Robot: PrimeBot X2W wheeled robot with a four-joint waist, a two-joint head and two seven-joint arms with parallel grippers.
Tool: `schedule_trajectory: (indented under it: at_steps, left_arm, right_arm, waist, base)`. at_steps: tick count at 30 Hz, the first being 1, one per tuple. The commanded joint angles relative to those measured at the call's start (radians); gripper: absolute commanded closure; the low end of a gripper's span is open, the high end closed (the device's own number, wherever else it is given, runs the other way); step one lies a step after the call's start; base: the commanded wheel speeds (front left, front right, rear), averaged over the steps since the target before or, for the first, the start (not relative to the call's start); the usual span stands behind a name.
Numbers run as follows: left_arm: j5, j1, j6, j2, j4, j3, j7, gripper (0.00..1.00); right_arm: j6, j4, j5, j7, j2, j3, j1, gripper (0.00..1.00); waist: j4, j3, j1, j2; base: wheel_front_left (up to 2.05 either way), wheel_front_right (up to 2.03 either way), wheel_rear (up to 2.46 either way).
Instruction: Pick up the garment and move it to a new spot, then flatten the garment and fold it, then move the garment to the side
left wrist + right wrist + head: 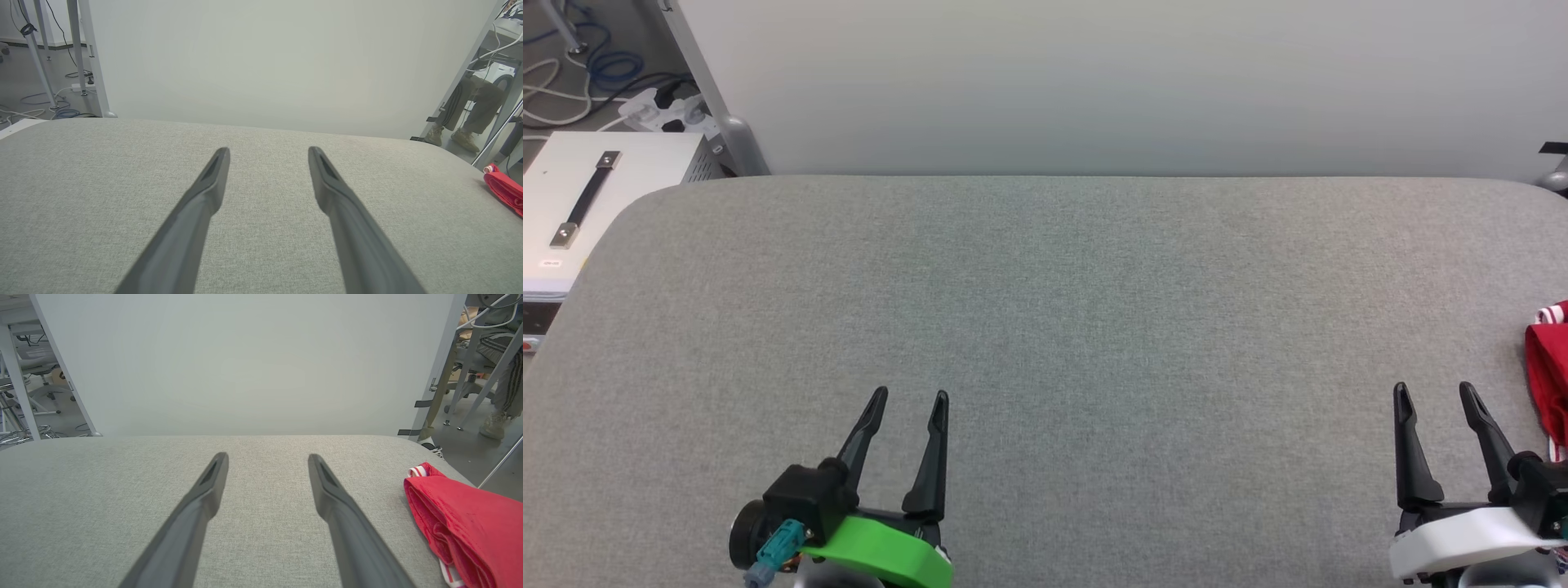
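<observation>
We hold left hand (pixel 911 394) and right hand (pixel 1433 387) open, empty, over the desk (pixel 1045 310); the garment (pixel 1550 367) lies folded at its right edge, apparently set aside.

Robotics lab, no doubt, or a test bay in one. A grey cloth-covered desk (pixel 1045 327) is backed by a plain white partition (pixel 1094 82), with the left pincer (pixel 911 394) and right pincer (pixel 1434 387) poised above it. Off to the side, loose cables (pixel 613 69) coil on the floor beside a power strip (pixel 663 114) and a white equipment case (pixel 645 163). Beyond are metal frame legs (pixel 39 61), a wheeled office chair (pixel 47 392) and a seated person's legs (pixel 470 104).
</observation>
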Motion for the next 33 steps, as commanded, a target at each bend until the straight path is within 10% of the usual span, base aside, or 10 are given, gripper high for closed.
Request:
schedule_trajectory:
  at_steps: [1,33]
  left_arm:
    - [0.016,0.017,-0.003,-0.003,-0.006,0.001,-0.006,0.00]
    - [-0.003,0.025,-0.003,-0.018,-0.009,0.029,-0.006,0.00]
  right_arm:
    - [-0.001,-0.003,-0.005,-0.009,0.010,0.001,0.008,0.00]
    - [-0.001,-0.017,-0.005,-0.009,0.018,0.024,0.008,0.00]
  waist:
    - [0.001,-0.002,0.0001,0.0000]
    - [0.004,-0.018,0.0001,0.0000]
  base:
    - [0.00,0.00,0.00]
    - [0.00,0.00,0.00]
